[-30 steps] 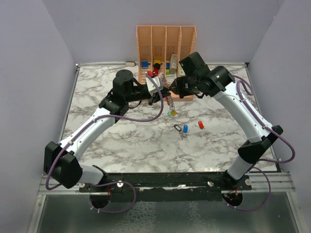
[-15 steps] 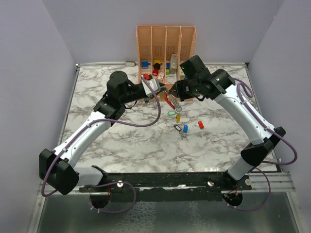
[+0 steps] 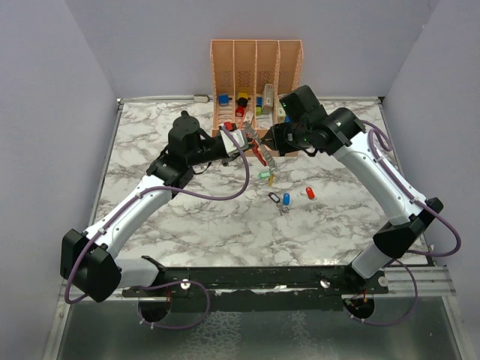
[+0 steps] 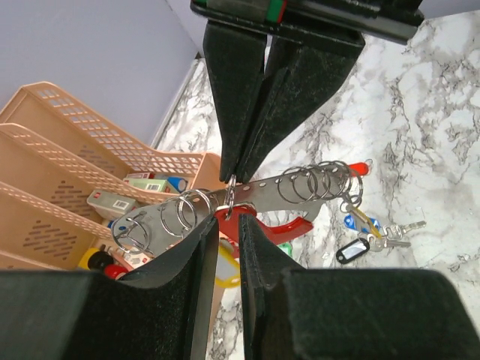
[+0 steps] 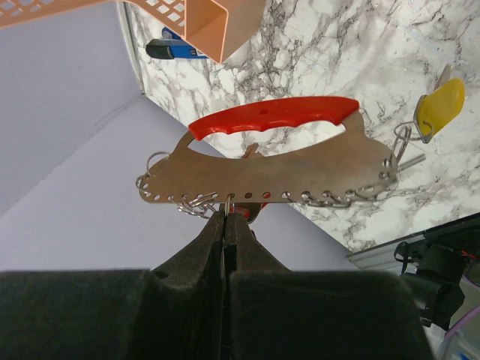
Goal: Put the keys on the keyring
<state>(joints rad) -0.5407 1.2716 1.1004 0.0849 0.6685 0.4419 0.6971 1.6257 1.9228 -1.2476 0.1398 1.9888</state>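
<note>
The keyring (image 3: 260,155) is a grey metal plate with a red grip (image 5: 270,118) and a row of split rings, held in the air in front of the organizer. My right gripper (image 5: 226,212) is shut on one split ring at the plate's edge. From the opposite side my left gripper (image 4: 229,219) is part open right at that ring. A yellow key (image 5: 441,105) hangs from the plate. Green, black, blue (image 3: 286,199) and red (image 3: 310,193) keys lie on the marble below.
The peach slotted organizer (image 3: 256,60) stands at the back centre, right behind both grippers, with small coloured items in its slots. A white cable (image 3: 199,97) runs along the back left edge. Grey walls close in the table (image 3: 187,217) on three sides.
The left gripper has barely moved. The right gripper and the keyring have shifted slightly, and the hanging keys have swung. Both grips stay as they were.
</note>
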